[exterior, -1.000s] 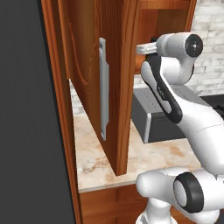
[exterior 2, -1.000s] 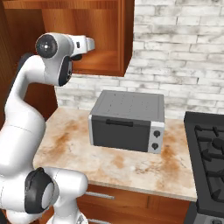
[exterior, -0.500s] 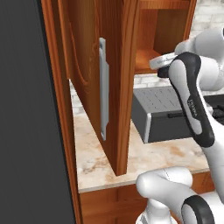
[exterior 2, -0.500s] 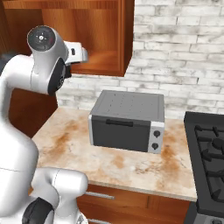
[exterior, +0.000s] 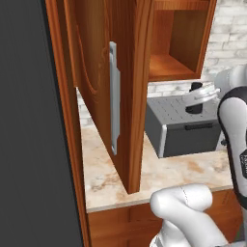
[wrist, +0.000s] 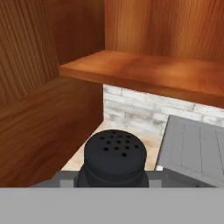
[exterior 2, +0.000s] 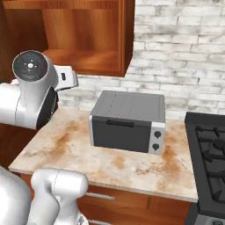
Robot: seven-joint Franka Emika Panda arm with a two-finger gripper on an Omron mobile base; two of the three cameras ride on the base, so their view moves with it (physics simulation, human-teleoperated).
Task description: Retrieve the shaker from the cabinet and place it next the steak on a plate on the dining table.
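In the hand view, nearest to the camera, the small black bottle-shaped shaker (wrist: 114, 158) with its perforated round top sits between the fingers of the gripper (wrist: 114, 177). The gripper is closed tightly on it and holds it in the air. In the left base view the shaker (exterior: 195, 96) is seen at the end of the white arm, above the top of the grey box-shaped toaster oven (exterior: 185, 126), outside and a little below the shelf opening.

Under it lies the beige marble-look table (exterior 2: 88, 154), which carries the toaster oven (exterior 2: 128, 121). A black stove top (exterior 2: 208, 140) is just beside the table on the right side.

Further back, the reddish-brown wooden cabinet (exterior: 178, 43) stands with its door (exterior: 103, 87) swung open, and the long vertical silver bar handle (exterior: 113, 96) is on this door. The lower shelf (wrist: 148, 72) of the cabinet is bare wood. Behind everything is a whitish brick wall (exterior 2: 180, 48).
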